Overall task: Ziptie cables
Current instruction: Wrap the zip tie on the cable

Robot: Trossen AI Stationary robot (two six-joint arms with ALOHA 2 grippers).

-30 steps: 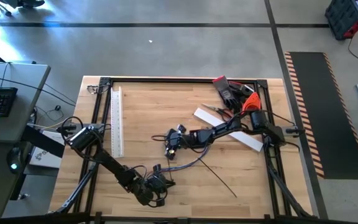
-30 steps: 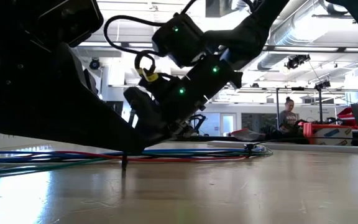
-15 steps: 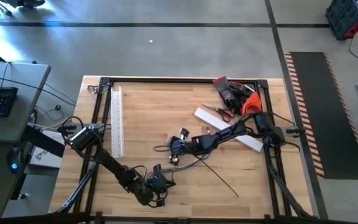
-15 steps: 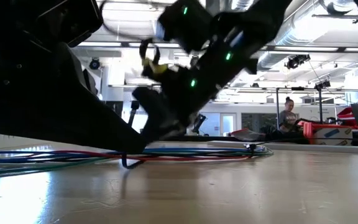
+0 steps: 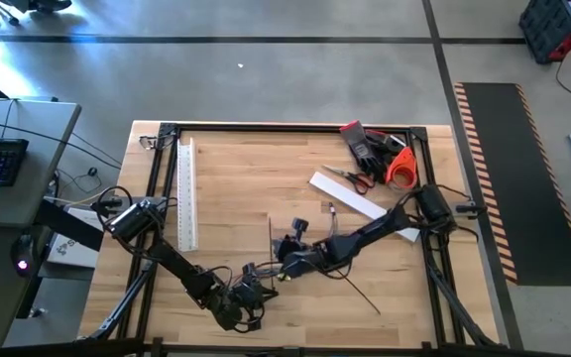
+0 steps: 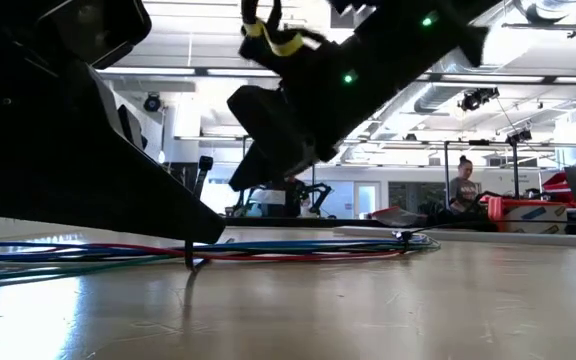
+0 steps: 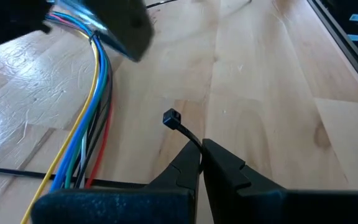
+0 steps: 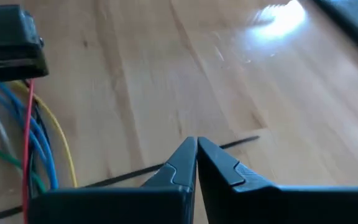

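Left gripper [image 7: 197,163] pressed together on a ziptie [image 7: 180,126], head end sticking out past the tips, low over the table's [image 5: 226,188] near edge, left of centre. Right gripper [image 8: 196,155] also pressed together, pinching nothing visible, hovering above the wood just right of the left one, near the table's middle.

Cables [image 7: 92,118] lying loose on the wood just beside both claws, long axis running roughly from near edge toward far edge as seen past the left fingers; blue, yellow, green and red strands side by side. Held ziptie angled across that run, head pointing toward the bundle but apart from it. Likely next: threading the strip under or around the cables. Left arm nearer, since already carrying it.

A second ziptie [image 5: 350,281] flat on the wood right of the right gripper. Scissors [image 5: 345,177], gloves [image 5: 365,147] and an orange tool [image 5: 400,167] at the far right corner; white duct [image 5: 184,193] along the left edge. Workshop beyond, a person [image 6: 463,185] far off.
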